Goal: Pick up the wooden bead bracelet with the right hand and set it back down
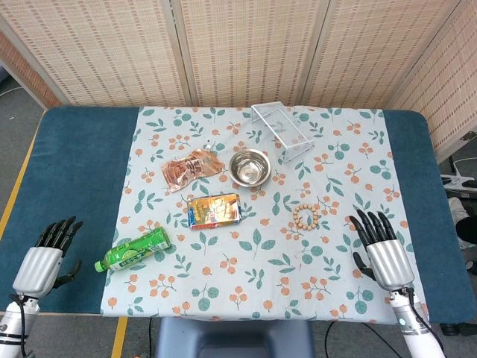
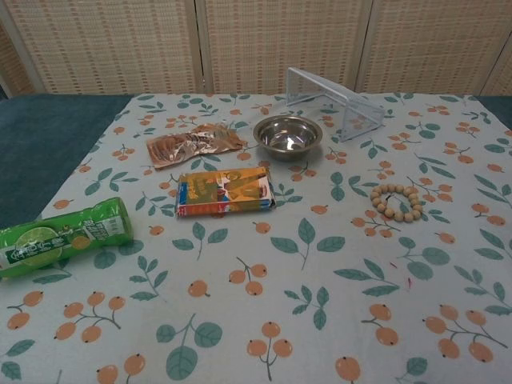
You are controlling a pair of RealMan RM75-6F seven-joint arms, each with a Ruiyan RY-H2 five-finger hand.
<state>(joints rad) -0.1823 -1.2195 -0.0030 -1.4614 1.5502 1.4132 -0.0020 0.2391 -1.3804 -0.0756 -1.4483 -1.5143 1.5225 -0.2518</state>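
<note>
**Bracelet lay free, both hands at the near edge**

The wooden bead bracelet (image 1: 305,216) rested flat on the floral cloth (image 1: 335,171), right of centre, with bare cloth on all sides of it. The right hand (image 1: 381,250) hovered nearby at the cloth's near right corner, fingers spread, grasping nothing. The left hand (image 1: 49,253) hovered over the blue table (image 1: 74,164), released as well. Both forearms were cut off by the frame's bottom. The chest view showed neither hand, and cropped the green bottle (image 2: 60,238) at its left edge.
</note>
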